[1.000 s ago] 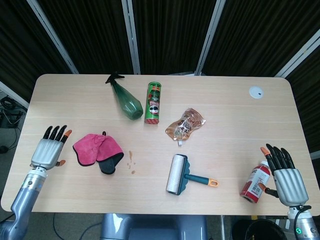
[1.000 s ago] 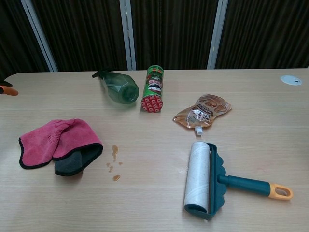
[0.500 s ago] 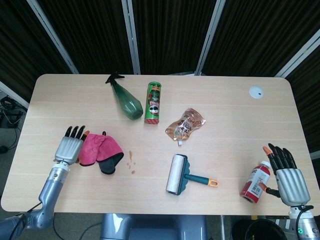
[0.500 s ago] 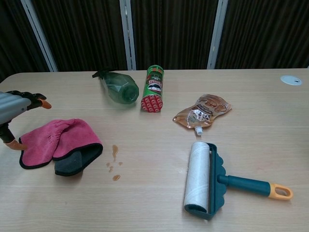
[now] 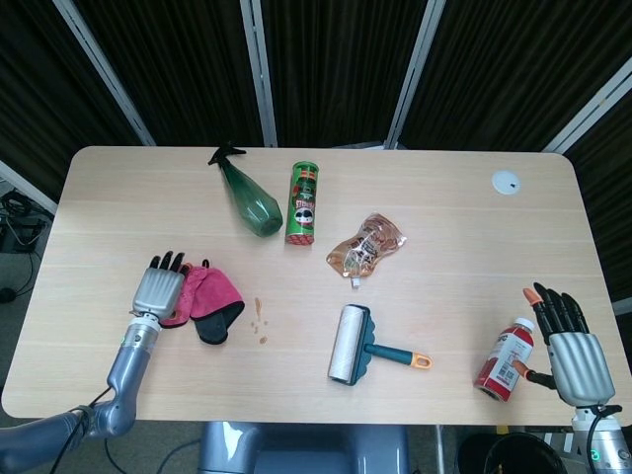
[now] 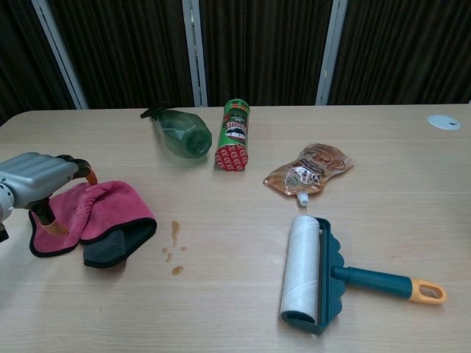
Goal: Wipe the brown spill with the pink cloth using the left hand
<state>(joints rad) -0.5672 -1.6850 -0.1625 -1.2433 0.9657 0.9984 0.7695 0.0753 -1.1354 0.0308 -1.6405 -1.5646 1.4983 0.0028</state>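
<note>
The left hand [image 5: 158,291] sits over the left part of the pink cloth [image 5: 202,294], fingers stretched out and pointing away from the robot. In the chest view the hand [image 6: 33,182] hangs above the cloth's [image 6: 110,206] left edge with its thumb reaching down to the fabric; whether it actually has a grip on the cloth, I cannot tell.

The cloth lies bunched on the left side of the worktop [image 5: 444,217], pink on top with a dark underside folded out at its near right corner. Just right of it is the spill [image 5: 260,321], a few small brown drops on the bare wood, apart from the cloth; the chest view shows them too [image 6: 174,246].

The right hand [image 5: 571,346] is at the worktop's near right corner, fingers spread and straight, holding nothing. A red bottle [image 5: 506,357] with a white cap lies just beside it, on its left.

Further back, a green spray bottle [image 5: 247,197] lies on its side, and a green can [image 5: 303,202] lies next to it. A clear pouch [image 5: 365,245] of brownish liquid lies right of the can. A lint roller [image 5: 355,346] with a teal frame and orange handle tip lies nearer the front. A small white disc [image 5: 507,182] sits at the far right.
</note>
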